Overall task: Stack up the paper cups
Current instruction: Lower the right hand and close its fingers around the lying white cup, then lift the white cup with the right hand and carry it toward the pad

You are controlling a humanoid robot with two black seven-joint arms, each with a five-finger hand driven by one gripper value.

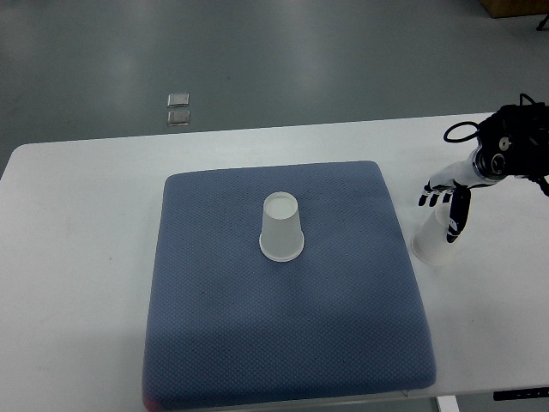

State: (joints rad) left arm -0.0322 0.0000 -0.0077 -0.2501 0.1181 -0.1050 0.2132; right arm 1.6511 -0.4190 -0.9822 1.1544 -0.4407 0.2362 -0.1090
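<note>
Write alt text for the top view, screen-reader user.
The robot's right hand reaches in from the right edge onto a paper cup standing upside down on the white table, just off the blue mat. A second upside-down paper cup stands near the mat's centre; no left arm shows.

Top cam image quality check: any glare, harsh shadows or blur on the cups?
Top view: even, soft overhead light, only faint shadows under the cup on the pad and by the right hand. Broad sheen on the floor, no hard glare on the table. White cup by the hand has low contrast against the white table; edges slightly soft throughout.
</note>
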